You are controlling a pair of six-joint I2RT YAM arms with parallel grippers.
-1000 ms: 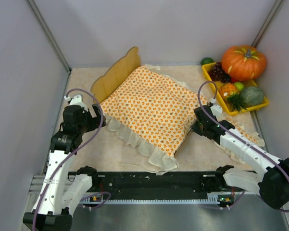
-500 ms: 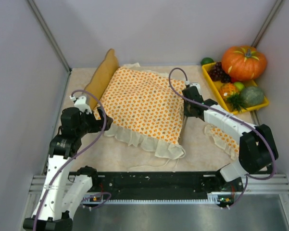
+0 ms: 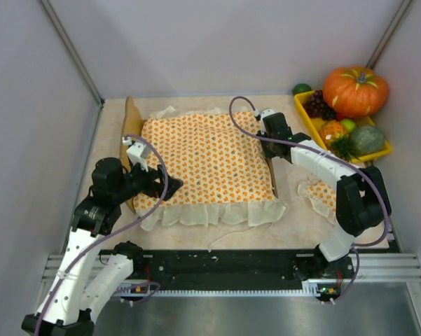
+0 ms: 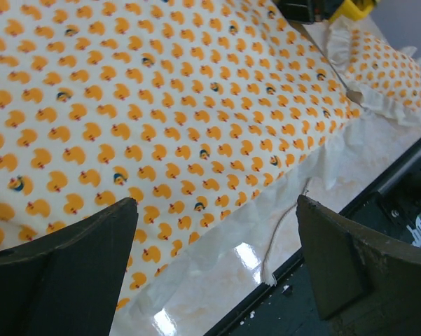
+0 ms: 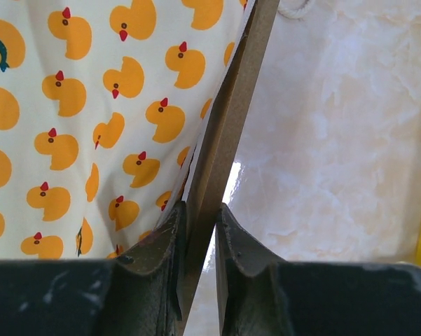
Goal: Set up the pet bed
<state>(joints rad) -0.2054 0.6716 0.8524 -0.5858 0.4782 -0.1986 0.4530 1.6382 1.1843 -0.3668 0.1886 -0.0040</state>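
At pet bed (image 5: pixel 230 126) edge, right tool (image 5: pixel 200 208) clamped

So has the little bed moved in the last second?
Yes. The bed has swung round: its head end has gone left, further from the yellow fruit tray, which has stayed put.

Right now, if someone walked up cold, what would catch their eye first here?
The duck-print bedspread draped over the pet bed mid-table dominates. A big orange pumpkin sits in the far right corner, by a yellow tray of fruit. The right gripper pinches the bed's thin wooden edge.
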